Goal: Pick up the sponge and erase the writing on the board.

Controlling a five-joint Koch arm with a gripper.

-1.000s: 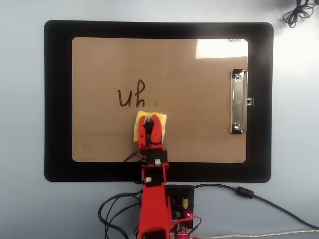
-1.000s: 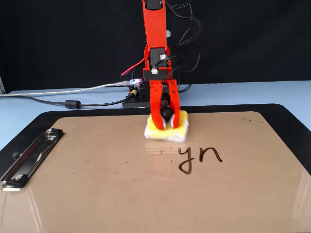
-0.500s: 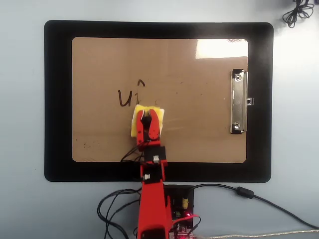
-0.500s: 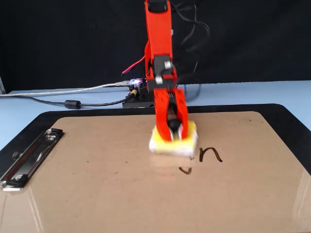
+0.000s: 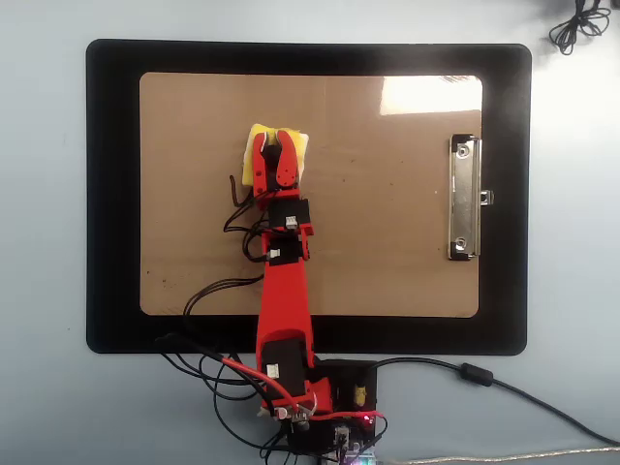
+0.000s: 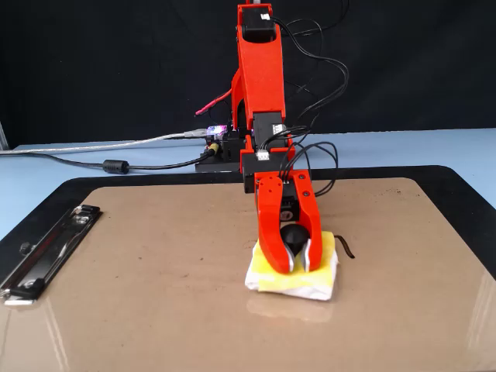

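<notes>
Gripper [image 6: 296,265] clamps the sponge [image 6: 321,277] by its black knob, pressed flat on the board [image 5: 387,242]; the writing's [image 5: 233,189] last stroke lies just left in the overhead view.

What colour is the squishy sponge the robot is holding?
The sponge is yellow, with a black knob on top; the fixed view shows it best.

The overhead view looks straight down from high up, taking in the whole board [image 5: 387,252] and mat [image 5: 111,194]. The fixed view sits low and close at the board's [image 6: 155,310] far edge, facing the arm [image 6: 260,85].
</notes>
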